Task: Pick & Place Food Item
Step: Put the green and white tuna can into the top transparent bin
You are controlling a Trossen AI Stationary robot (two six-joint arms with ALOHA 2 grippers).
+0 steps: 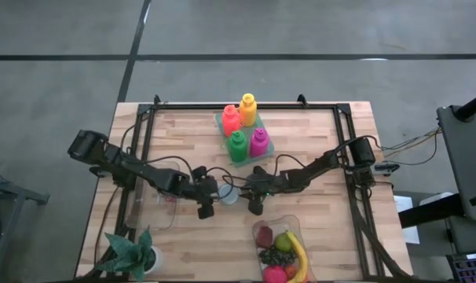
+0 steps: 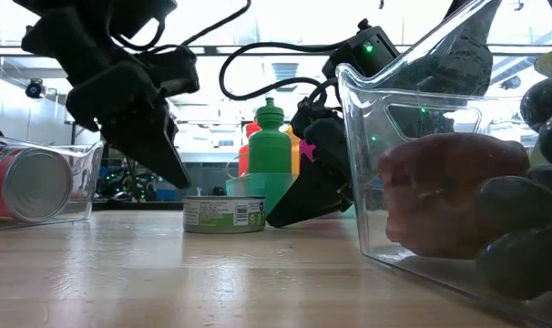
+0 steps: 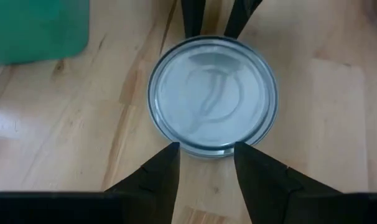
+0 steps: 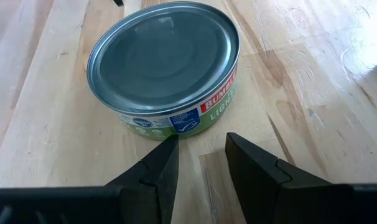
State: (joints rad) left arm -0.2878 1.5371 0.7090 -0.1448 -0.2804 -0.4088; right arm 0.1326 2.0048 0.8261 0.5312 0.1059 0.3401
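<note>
From above, the tuna can (image 1: 228, 194) sits on the desk (image 1: 316, 141) between the left end effector (image 1: 206, 206) and right end effector (image 1: 254, 203). In both wrist views, the can lies just ahead of parted, empty fingers, ungrasped.

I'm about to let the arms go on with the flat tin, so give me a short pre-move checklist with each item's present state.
1. Tin upright on the wooden table, lid up: ok.
2. Left gripper beside the tin, fingers narrowly apart, not around it: not ok for a grasp.
3. Right gripper beside the tin on the opposite side, also not around it: not ok.
4. Tin already held by either arm: no, it sits free.
5. Clear bin with the red can open to receive it: ok.
6. Bottle tray clear of both arms: ok.
</note>
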